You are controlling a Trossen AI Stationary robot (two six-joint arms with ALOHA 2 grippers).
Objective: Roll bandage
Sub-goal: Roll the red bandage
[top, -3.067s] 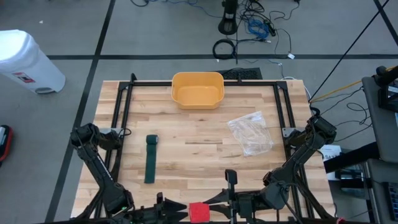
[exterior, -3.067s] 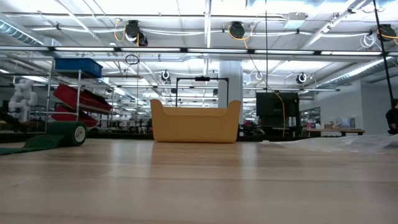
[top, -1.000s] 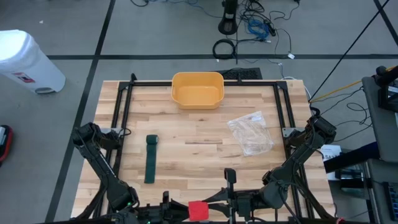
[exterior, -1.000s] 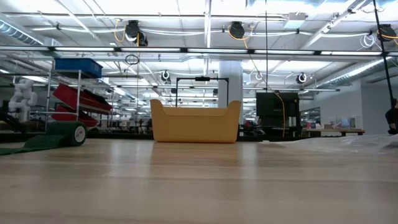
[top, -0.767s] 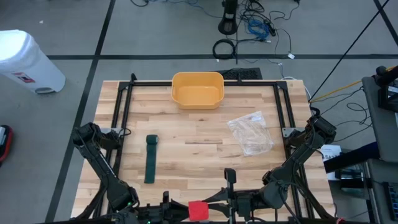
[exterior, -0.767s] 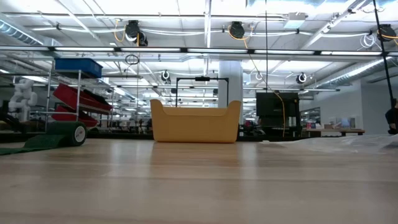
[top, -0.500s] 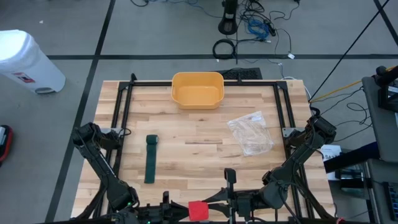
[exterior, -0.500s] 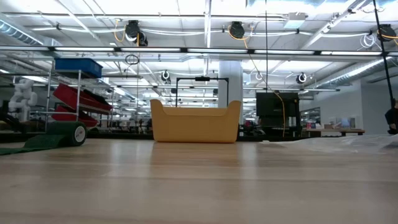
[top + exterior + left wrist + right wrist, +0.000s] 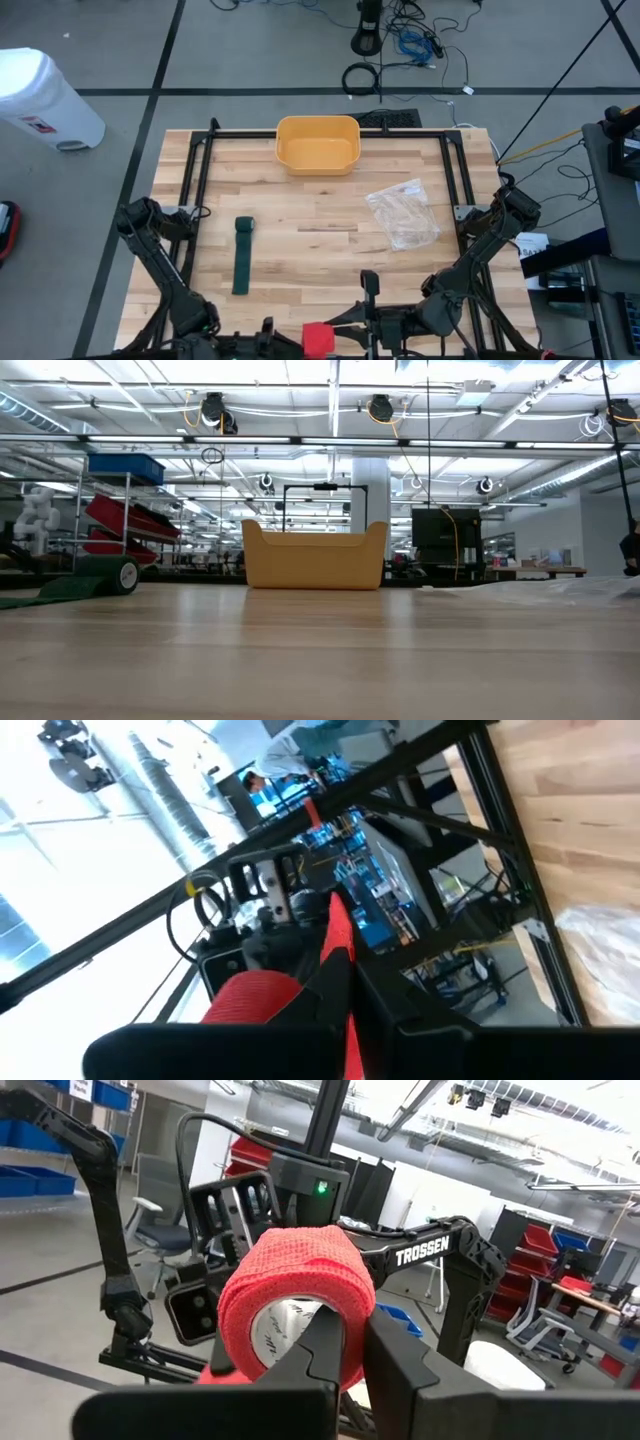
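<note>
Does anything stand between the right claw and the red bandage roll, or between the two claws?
Nothing visible does. The right claw is shut on the red bandage roll at the table's near edge. The left claw, close beside it, appears shut on the loose red strip.

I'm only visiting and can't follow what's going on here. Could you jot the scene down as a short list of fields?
table: wooden top
red bandage roll: at the near edge, gripped by the right gripper
right gripper: shut on the red bandage roll
left gripper: shut on the loose red strip
green bandage: lying partly unrolled, left side
yellow bin: far edge, middle
plastic bag: right side
</note>
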